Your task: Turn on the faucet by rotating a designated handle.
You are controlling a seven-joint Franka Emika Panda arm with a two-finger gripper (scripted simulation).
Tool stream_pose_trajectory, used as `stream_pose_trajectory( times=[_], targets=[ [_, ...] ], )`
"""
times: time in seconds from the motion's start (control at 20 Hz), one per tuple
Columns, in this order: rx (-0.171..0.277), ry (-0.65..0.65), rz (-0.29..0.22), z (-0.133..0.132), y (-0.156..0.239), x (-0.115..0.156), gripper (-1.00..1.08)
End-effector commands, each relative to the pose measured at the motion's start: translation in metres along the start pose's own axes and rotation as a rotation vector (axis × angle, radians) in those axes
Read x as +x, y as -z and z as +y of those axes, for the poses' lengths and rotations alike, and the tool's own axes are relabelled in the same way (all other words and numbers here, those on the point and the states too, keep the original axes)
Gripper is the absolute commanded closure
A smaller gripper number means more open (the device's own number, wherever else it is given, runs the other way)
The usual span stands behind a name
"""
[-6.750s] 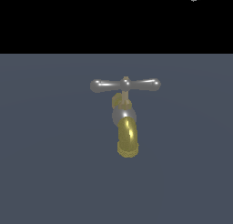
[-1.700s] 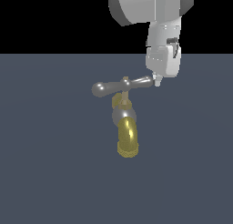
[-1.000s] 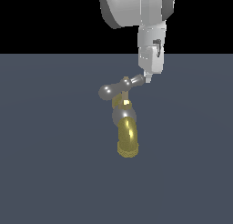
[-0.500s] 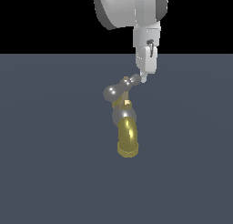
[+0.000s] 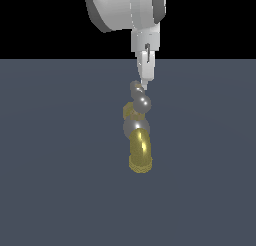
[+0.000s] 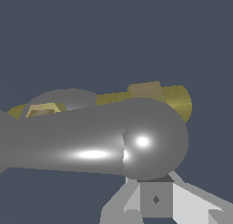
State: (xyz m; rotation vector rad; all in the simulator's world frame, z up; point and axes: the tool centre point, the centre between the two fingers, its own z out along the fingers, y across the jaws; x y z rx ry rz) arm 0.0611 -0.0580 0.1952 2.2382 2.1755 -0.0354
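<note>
The faucet (image 5: 139,149) stands mid-floor in the exterior view, its brass-yellow spout curving down below a silver ball body (image 5: 134,126). The silver handle (image 5: 141,103) is seen almost end-on, one bulbous end toward the camera and the other end behind it. My gripper (image 5: 144,85) hangs from above, shut with nothing held, its tips touching the handle's far end. In the wrist view the handle (image 6: 91,143) fills the frame, its rounded end resting against my gripper (image 6: 155,201), with the brass spout (image 6: 176,100) behind it.
A flat dark grey floor (image 5: 55,165) surrounds the faucet. The white arm body (image 5: 125,10) hangs above the faucet against a black background.
The handle has swung from lying crosswise to pointing nearly at the camera. My shut gripper has moved toward the exterior view's left, staying against the handle's end.
</note>
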Motion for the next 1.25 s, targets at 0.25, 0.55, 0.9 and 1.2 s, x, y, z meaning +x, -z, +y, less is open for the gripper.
stream_pose_trajectory(
  times=[0.25, 0.55, 0.9, 1.2],
  targets=[
    [0.000, 0.026, 0.009, -0.014, 0.001, 0.036, 1.08],
    [-0.001, 0.044, 0.016, -0.026, 0.003, 0.065, 1.08],
    [-0.002, 0.066, 0.024, -0.042, 0.005, 0.100, 1.08],
    [-0.003, 0.083, 0.030, -0.055, 0.006, 0.126, 1.08]
  ],
)
